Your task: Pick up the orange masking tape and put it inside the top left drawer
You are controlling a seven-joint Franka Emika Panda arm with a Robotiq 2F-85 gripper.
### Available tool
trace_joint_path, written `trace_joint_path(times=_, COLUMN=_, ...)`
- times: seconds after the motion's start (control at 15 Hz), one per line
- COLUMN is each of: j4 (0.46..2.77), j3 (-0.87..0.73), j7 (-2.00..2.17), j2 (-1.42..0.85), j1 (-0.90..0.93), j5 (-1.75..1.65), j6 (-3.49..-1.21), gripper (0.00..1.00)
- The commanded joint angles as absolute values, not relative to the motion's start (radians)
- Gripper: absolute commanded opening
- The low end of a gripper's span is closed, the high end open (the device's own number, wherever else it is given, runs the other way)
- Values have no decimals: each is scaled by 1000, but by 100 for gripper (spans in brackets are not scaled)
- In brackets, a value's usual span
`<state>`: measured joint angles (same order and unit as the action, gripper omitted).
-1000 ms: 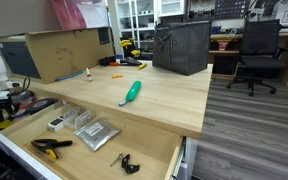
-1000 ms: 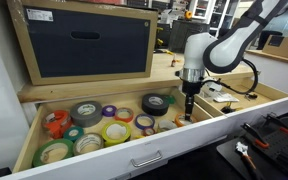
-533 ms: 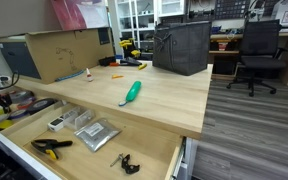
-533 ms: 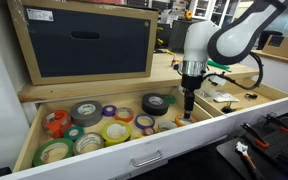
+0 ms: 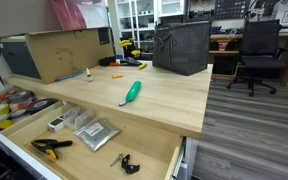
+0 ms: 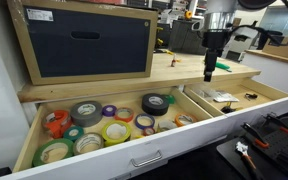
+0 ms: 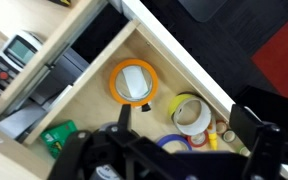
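Note:
The orange masking tape [image 7: 113, 84] lies flat on the light-wood floor of the top left drawer [image 6: 114, 160], close to the drawer's side wall [image 7: 174, 55]. In the wrist view my gripper [image 7: 184, 118] is open, its two dark fingers [image 7: 122, 113] spread wide above the rolls with nothing between them. The tape lies just beyond one fingertip and touches nothing of mine. In an exterior view the gripper [image 6: 209, 72] hangs well above the drawer's right end, over the desk top.
Several tape rolls [image 6: 114, 130] fill the drawer; a yellow-and-white roll [image 7: 191, 116] sits beside the orange one. A dark-fronted cardboard box [image 6: 84, 45] stands behind. A teal-handled tool [image 5: 131, 93] lies on the desk above a larger open drawer with a clamp [image 5: 50, 147] and a foil bag [image 5: 96, 133].
My gripper has opened, let go of the orange tape in the drawer, and risen up out of the drawer to above the desk top.

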<state>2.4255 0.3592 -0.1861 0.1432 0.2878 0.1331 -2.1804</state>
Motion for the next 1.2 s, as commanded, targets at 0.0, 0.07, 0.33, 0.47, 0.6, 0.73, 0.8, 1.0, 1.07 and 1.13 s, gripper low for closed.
trace_joint_path(times=0.0, j4=2434, j3=265, j7=-157, j2=307, j1=258, j5=121, j6=-2036, gripper=100)
trace_joint_path(times=0.07, j4=2421, j3=238, j7=-141, j2=327, j1=240, j5=99, j6=-2014, gripper=100)
trace_joint_path(times=0.33, j4=2355, j3=143, j7=-112, j2=327, j1=156, j5=33, j6=-2004, gripper=100)
trace_joint_path(times=0.47, j4=2312, j3=109, j7=-94, j2=295, j1=116, j5=13, j6=-2010, gripper=100)
trace_joint_path(times=0.6, j4=2252, j3=80, j7=-77, j2=253, j1=80, j5=-1, j6=-2003, gripper=100)
trace_joint_path(times=0.73, j4=2178, j3=54, j7=-60, j2=205, j1=55, j5=9, j6=-1979, gripper=100)
trace_joint_path(times=0.8, j4=2142, j3=44, j7=-58, j2=185, j1=47, j5=19, j6=-1970, gripper=100)
trace_joint_path(times=1.0, j4=2006, j3=18, j7=-34, j2=119, j1=26, j5=30, j6=-1910, gripper=100)
trace_joint_path(times=1.07, j4=1966, j3=13, j7=-31, j2=100, j1=22, j5=36, j6=-1890, gripper=100)
trace_joint_path(times=1.13, j4=1919, j3=8, j7=-24, j2=82, j1=18, j5=45, j6=-1857, gripper=100)
